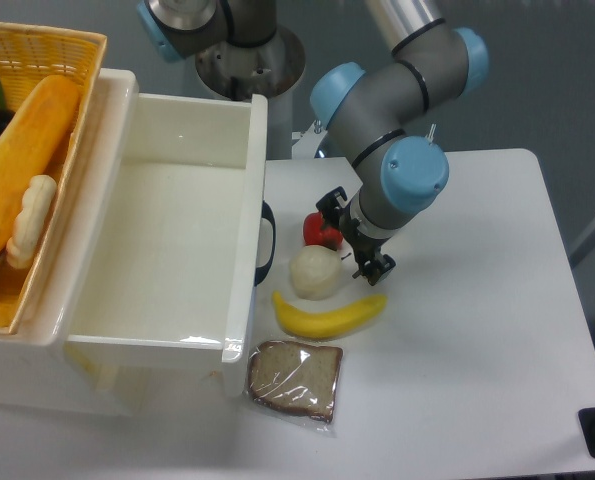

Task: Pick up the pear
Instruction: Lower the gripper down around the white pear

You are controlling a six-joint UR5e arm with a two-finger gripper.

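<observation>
The pear (315, 271) is a pale cream-white roundish fruit on the white table, just right of the white bin. My gripper (358, 250) hangs over the table right beside the pear, on its right and slightly behind it. Its dark fingers look spread and hold nothing. The arm's wrist with the blue cap (414, 172) is above and to the right. The pear is not touched or lifted.
A red bell pepper (322, 232) sits just behind the pear, partly under the gripper. A banana (329, 315) lies in front of the pear, a wrapped bread slice (295, 378) nearer. A white bin (242, 240) stands left, beside a wicker basket (37, 60) of food.
</observation>
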